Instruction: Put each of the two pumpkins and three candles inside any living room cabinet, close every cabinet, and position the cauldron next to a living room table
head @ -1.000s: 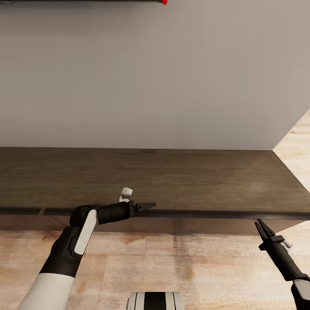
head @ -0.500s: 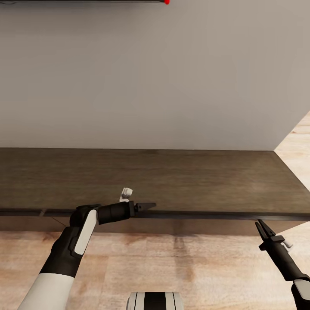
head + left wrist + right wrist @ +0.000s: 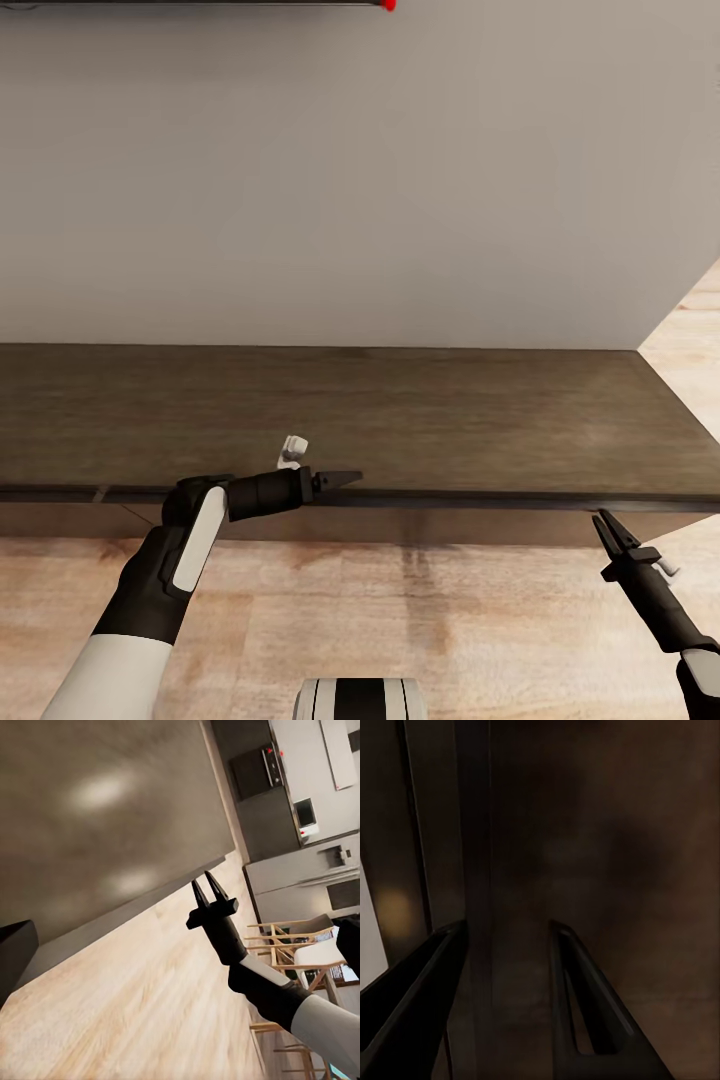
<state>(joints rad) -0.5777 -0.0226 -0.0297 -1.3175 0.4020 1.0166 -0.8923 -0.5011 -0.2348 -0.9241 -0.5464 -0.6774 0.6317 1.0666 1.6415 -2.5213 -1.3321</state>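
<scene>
The cabinet [image 3: 450,420] is a long low dark brown console against the wall, and its front looks closed. My left gripper [image 3: 352,477] hovers at the front edge of its top, pointing right, its fingers tapering to a single tip. My right gripper [image 3: 603,520] is just in front of the cabinet's right end, with a narrow gap between its fingers and nothing in it. The left wrist view shows the right gripper [image 3: 204,881] beside the cabinet [image 3: 97,817]. In the right wrist view the right gripper [image 3: 506,926] faces dark wood [image 3: 622,832]. The pumpkins, candles and cauldron are out of view.
A plain grey wall [image 3: 350,180] rises behind the cabinet. Light wood floor [image 3: 450,620] runs along its front and past its right end [image 3: 690,340]. My base [image 3: 360,700] stands close to the front. Chairs [image 3: 292,937] and kitchen appliances [image 3: 300,810] stand far off.
The whole view has shifted slightly, and the same strip of the cabinet front shows under its top. Both arms hold the same pose.
</scene>
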